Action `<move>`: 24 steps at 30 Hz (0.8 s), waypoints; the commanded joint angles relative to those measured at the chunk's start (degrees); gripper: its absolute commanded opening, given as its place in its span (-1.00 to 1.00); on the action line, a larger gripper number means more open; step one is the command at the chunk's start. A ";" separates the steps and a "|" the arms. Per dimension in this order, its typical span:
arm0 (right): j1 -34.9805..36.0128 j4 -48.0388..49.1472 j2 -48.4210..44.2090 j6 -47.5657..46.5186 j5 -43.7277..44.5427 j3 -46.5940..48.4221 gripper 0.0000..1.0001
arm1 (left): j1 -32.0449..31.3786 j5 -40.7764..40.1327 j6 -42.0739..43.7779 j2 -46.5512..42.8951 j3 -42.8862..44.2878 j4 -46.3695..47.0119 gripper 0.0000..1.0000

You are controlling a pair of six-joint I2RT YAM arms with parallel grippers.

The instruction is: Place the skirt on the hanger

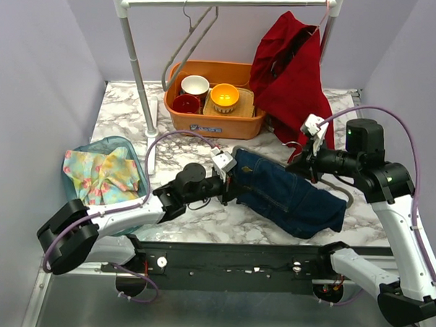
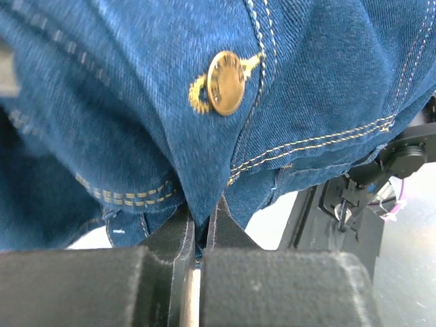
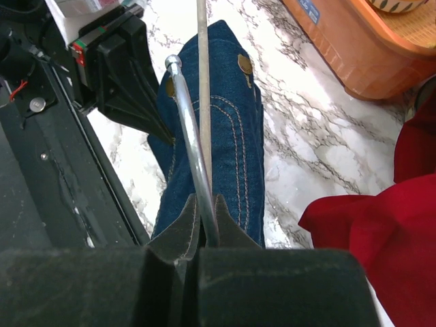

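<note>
A dark blue denim skirt [image 1: 289, 195] lies on the marble table between the two arms, and its brass button [image 2: 225, 82] shows in the left wrist view. My left gripper [image 1: 228, 180] [image 2: 202, 214] is shut on a fold of denim at the skirt's left edge. My right gripper [image 1: 299, 163] [image 3: 204, 208] is shut on the silver wire hanger [image 3: 187, 136]. The hanger runs out over the skirt [image 3: 225, 136] and ends in a small ball. In the right wrist view the left arm's black fingers [image 3: 129, 88] touch the skirt's far edge.
An orange basket [image 1: 214, 120] with bowls stands at the back. Above it a white rail [image 1: 225, 1] carries a grey hanger [image 1: 188, 43] and a red garment [image 1: 291, 72]. At the left, a teal basket [image 1: 128, 145] holds a colourful cloth. The black base bar [image 1: 235, 262] runs along the near edge.
</note>
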 commanded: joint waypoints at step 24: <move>-3.13 6.78 3.91 5.04 -2.30 3.02 -0.99 | 0.46 -11.21 -2.95 -35.39 -4.09 -25.26 0.43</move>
